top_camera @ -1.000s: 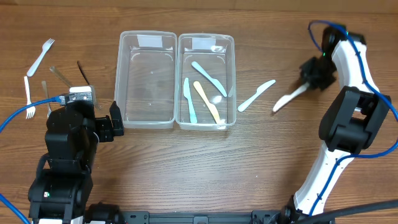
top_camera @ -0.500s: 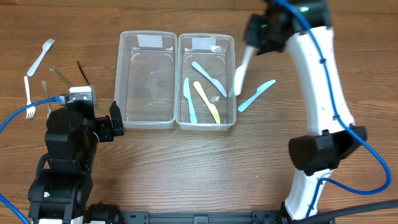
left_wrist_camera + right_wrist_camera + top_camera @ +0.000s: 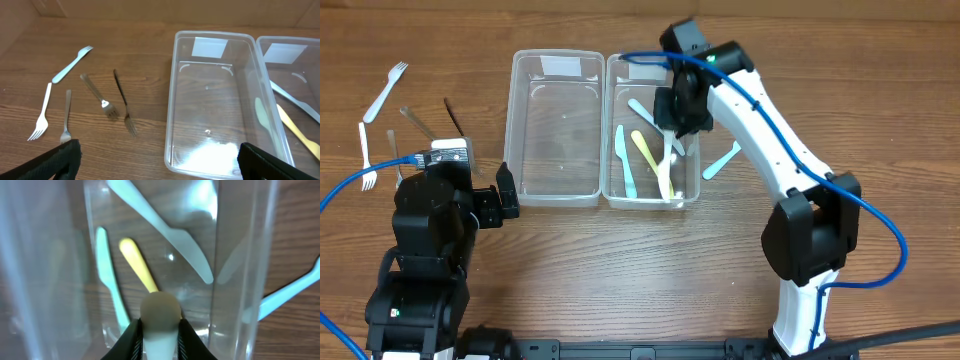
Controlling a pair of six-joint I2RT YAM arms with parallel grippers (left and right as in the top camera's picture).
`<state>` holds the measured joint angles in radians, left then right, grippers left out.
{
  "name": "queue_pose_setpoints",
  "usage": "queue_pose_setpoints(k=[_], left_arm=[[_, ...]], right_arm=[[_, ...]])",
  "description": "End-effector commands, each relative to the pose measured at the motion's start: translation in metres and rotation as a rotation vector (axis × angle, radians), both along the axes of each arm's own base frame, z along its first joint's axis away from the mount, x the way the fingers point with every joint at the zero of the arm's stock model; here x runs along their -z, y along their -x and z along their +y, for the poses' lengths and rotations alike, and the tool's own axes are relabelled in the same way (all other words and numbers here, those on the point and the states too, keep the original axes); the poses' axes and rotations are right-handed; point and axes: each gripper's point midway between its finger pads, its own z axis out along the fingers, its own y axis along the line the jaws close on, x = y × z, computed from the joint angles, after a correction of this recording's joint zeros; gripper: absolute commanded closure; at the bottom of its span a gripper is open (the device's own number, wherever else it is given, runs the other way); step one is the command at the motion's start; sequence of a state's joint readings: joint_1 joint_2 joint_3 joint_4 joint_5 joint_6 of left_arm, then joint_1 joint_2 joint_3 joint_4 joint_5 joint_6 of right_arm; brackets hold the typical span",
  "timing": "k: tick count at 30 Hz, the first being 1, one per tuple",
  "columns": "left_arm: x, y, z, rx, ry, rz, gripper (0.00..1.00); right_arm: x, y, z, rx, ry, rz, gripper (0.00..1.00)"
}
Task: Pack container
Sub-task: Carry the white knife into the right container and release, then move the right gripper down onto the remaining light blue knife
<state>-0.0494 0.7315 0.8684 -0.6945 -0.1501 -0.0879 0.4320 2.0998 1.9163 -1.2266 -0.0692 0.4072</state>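
Right gripper (image 3: 672,128) pinching a white utensil (image 3: 160,312) directly above the right container (image 3: 692,70). The utensil's long axis runs along the container's length (three knives (image 3: 650,160) already lie inside). Release should need only a short descent. Left gripper (image 3: 508,192) spread, near the forks (image 3: 105,102) on the tabletop (image 3: 620,270).

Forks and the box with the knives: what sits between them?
An empty clear box sits between them, seen best in the overhead view.

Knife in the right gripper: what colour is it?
Off-white knife, best seen in the right wrist view.
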Motion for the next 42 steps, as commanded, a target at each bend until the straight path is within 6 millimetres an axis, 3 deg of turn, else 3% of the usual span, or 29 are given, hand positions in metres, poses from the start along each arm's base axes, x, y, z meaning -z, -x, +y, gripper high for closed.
queue_pose_setpoints(k=[1,5,8,11,14,17,19,22,26,29,30,31,37,42], left_arm=[[-0.012,-0.001,0.0,-0.008,0.023,-0.03,0.0],[-0.012,-0.001,0.0,-0.008,0.023,-0.03,0.0],[-0.012,-0.001,0.0,-0.008,0.023,-0.03,0.0],[-0.012,-0.001,0.0,-0.008,0.023,-0.03,0.0],[-0.012,-0.001,0.0,-0.008,0.023,-0.03,0.0],[-0.012,-0.001,0.0,-0.008,0.022,-0.03,0.0],[-0.012,-0.001,0.0,-0.008,0.022,-0.03,0.0],[-0.012,-0.001,0.0,-0.008,0.022,-0.03,0.0],[-0.012,-0.001,0.0,-0.008,0.022,-0.03,0.0],[-0.012,-0.001,0.0,-0.008,0.022,-0.03,0.0],[-0.012,-0.001,0.0,-0.008,0.022,-0.03,0.0],[-0.012,-0.001,0.0,-0.008,0.022,-0.03,0.0],[-0.012,-0.001,0.0,-0.008,0.022,-0.03,0.0],[-0.012,-0.001,0.0,-0.008,0.022,-0.03,0.0]], right_arm=[[-0.001,0.0,0.003,-0.031,-0.015,-0.012,0.89],[-0.007,-0.004,0.005,-0.049,-0.021,-0.035,0.68],[-0.02,-0.011,0.007,-0.056,-0.032,-0.068,0.64],[-0.047,-0.021,0.007,-0.05,-0.052,-0.118,0.6],[-0.089,-0.031,0.0,-0.028,-0.071,-0.187,0.59],[-0.137,-0.04,-0.028,0.078,-0.065,-0.263,0.6],[-0.166,-0.044,-0.065,0.25,-0.069,-0.301,0.59],[-0.187,-0.043,-0.12,0.542,-0.127,-0.279,0.59],[-0.174,-0.03,-0.182,0.846,-0.15,-0.153,0.59],[-0.152,-0.026,-0.199,0.894,-0.131,-0.079,0.58],[-0.141,-0.025,-0.201,0.902,-0.116,-0.052,0.4],[-0.131,-0.025,-0.202,0.902,-0.104,-0.028,0.35],[-0.053,-0.029,-0.193,0.806,-0.079,0.093,0.28],[0.014,-0.02,-0.188,0.782,-0.073,0.172,0.26]])
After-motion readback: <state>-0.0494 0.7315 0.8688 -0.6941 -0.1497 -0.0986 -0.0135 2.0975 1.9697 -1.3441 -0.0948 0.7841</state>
